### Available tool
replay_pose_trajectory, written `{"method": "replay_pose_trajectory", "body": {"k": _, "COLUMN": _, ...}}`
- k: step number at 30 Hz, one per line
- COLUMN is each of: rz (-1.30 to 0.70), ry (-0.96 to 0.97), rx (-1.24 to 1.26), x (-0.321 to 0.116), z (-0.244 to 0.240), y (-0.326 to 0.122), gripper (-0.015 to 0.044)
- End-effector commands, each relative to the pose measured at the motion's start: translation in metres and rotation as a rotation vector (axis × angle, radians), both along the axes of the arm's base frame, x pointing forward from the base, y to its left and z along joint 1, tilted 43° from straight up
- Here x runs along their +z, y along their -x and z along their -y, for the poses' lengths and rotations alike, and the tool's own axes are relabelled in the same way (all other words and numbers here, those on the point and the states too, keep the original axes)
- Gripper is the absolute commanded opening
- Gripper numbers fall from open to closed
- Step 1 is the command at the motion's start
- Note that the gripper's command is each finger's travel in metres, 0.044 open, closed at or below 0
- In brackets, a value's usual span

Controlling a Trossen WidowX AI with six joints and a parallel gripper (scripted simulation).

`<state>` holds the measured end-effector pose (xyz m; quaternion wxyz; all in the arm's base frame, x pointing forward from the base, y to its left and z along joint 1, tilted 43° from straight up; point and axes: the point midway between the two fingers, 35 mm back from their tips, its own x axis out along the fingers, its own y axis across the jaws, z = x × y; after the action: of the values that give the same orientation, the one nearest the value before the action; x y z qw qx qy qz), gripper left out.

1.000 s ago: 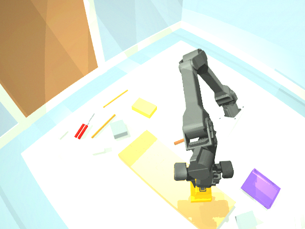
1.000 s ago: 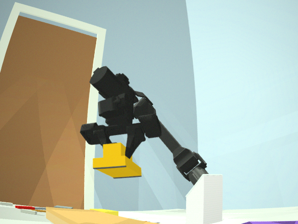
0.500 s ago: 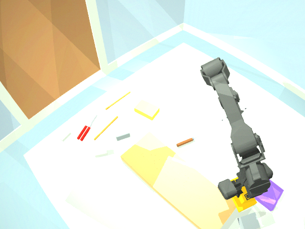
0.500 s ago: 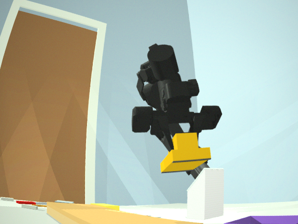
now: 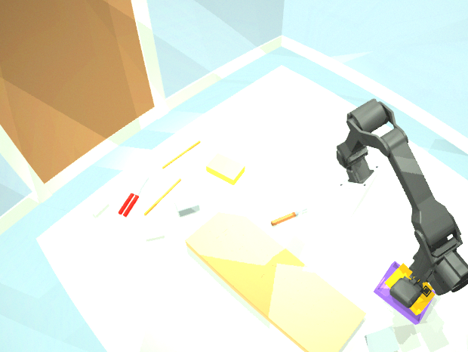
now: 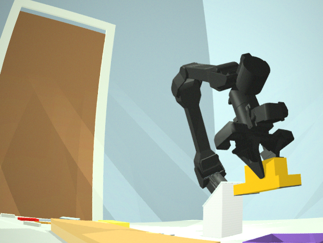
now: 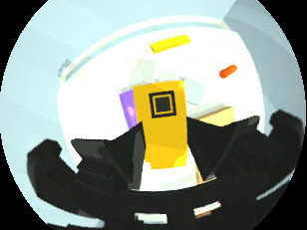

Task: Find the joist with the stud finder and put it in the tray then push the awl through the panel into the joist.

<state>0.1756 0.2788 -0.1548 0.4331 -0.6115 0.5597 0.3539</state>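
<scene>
My gripper (image 5: pixel 420 284) (image 6: pixel 269 169) (image 7: pixel 162 119) is shut on the yellow stud finder (image 5: pixel 395 276) (image 6: pixel 281 173) (image 7: pixel 164 135), which has a dark square mark on top. It hangs slightly tilted in the air, over the purple tray (image 5: pixel 393 305) (image 6: pixel 300 238) (image 7: pixel 128 106) as the top camera sees it. The floor panel (image 5: pixel 321 302) (image 6: pixel 130 234) (image 7: pixel 216 116) lies left of the tray in the top view. The awl (image 5: pixel 283 218), with an orange handle and thin pale tip, lies beyond the panel, toward the arm's base. The joist is hidden.
The top view shows a yellow block (image 5: pixel 226 168), a grey block (image 5: pixel 188 209), two thin yellow sticks and a red-handled tool (image 5: pixel 128 205). The wrist view shows a yellow bar (image 7: pixel 170 44) and an orange cylinder (image 7: pixel 228 72) farther off.
</scene>
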Motion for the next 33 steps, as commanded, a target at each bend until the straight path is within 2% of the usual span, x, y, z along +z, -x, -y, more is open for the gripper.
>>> {"method": "replay_pose_trajectory", "body": {"k": 1, "rz": -0.052, "ry": 0.027, "rx": 0.077, "x": -0.020, "z": -0.003, "y": 0.032, "gripper": 0.0000}}
{"method": "replay_pose_trajectory", "body": {"k": 6, "rz": -0.090, "ry": 0.061, "rx": 0.133, "x": -0.037, "z": 0.000, "y": 0.057, "gripper": 0.0000}}
{"method": "replay_pose_trajectory", "body": {"k": 33, "rz": -0.089, "ry": 0.062, "rx": 0.133, "x": -0.086, "z": 0.041, "y": 0.047, "gripper": 0.0000}}
